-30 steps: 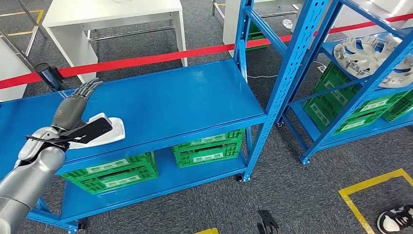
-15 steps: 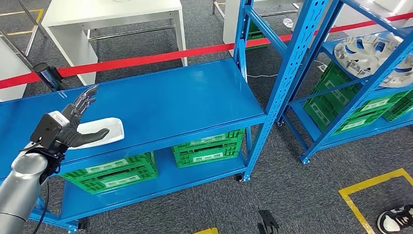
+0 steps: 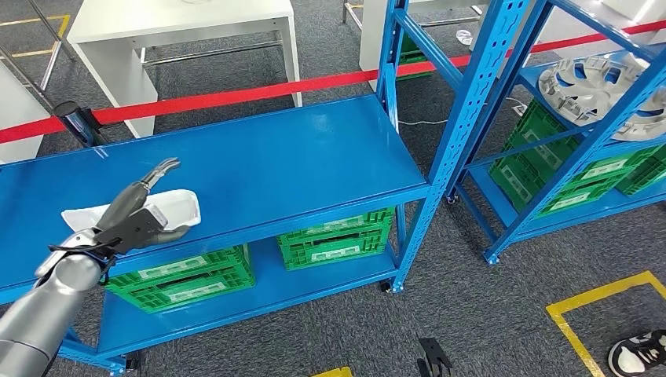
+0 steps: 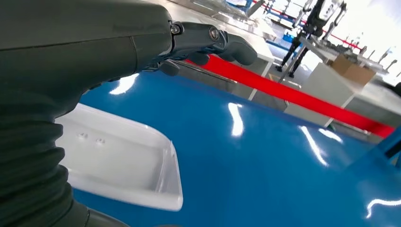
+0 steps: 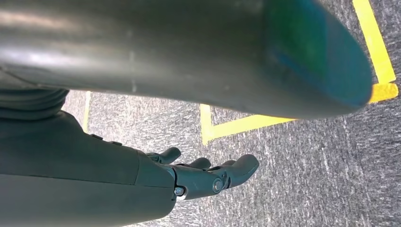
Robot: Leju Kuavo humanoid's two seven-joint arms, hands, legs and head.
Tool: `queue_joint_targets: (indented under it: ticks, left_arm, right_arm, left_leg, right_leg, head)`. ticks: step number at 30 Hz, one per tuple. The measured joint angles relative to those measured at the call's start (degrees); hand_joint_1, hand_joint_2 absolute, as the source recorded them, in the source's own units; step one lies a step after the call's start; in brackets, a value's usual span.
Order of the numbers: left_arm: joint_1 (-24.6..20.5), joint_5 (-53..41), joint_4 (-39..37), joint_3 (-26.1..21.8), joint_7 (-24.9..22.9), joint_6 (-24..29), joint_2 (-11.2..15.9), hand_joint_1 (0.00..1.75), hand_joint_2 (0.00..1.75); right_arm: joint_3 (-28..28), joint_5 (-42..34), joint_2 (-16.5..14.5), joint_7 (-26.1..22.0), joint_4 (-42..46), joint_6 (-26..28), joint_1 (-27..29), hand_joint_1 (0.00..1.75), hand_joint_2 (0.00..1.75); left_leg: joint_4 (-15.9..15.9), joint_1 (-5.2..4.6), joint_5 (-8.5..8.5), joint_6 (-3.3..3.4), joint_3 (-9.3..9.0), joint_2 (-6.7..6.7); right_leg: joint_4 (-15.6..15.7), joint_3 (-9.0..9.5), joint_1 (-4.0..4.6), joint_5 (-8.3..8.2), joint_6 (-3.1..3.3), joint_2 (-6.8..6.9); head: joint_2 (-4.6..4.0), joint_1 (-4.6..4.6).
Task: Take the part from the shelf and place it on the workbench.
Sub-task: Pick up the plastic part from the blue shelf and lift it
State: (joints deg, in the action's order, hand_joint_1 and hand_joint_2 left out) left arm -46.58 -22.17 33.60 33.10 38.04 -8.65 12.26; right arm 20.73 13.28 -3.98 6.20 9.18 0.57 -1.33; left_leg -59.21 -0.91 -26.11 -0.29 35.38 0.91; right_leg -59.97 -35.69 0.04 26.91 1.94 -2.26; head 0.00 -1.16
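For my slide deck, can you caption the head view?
The left hand hovers open over a white tray lying on the blue shelf.

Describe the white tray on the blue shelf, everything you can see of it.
The white tray is a shallow, roughly rectangular dish with rounded corners and a low raised rim, glossy like moulded plastic. It looks empty, with a few small marks on its floor. It lies flat, open side up, near the front edge of the blue shelf. The left hand is over its near end, fingers spread above it; whether it touches the tray cannot be told.
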Motion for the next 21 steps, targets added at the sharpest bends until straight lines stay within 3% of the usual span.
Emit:
queue_joint_targets:
  ticks: [12, 21]
  left_arm:
    - [-0.73, -3.28, -2.65, 4.68, -0.6, 2.67, -0.69, 0.0, 1.75]
    - [-1.08, -9.8, -3.76, 8.22, -5.35, 10.58, -1.46, 0.0, 1.75]
  right_arm:
    - [0.06, 0.28, 0.0, 0.17, 0.0, -0.02, 0.01, 0.0, 0.0]
    - [0.06, 0.44, 0.0, 0.23, 0.0, 0.19, 0.0, 0.0, 0.0]
  left_leg:
    - [0.0, 0.01, 0.01, 0.0, -0.02, 0.0]
    - [0.0, 0.01, 0.01, 0.0, -0.04, 0.0]
  right_leg:
    - [0.0, 0.01, 0.02, 0.0, 0.0, 0.0]
    - [0.0, 0.04, 0.01, -0.01, 0.0, 0.0]
  head:
    - [0.0, 0.0]
    - [0.0, 0.0]
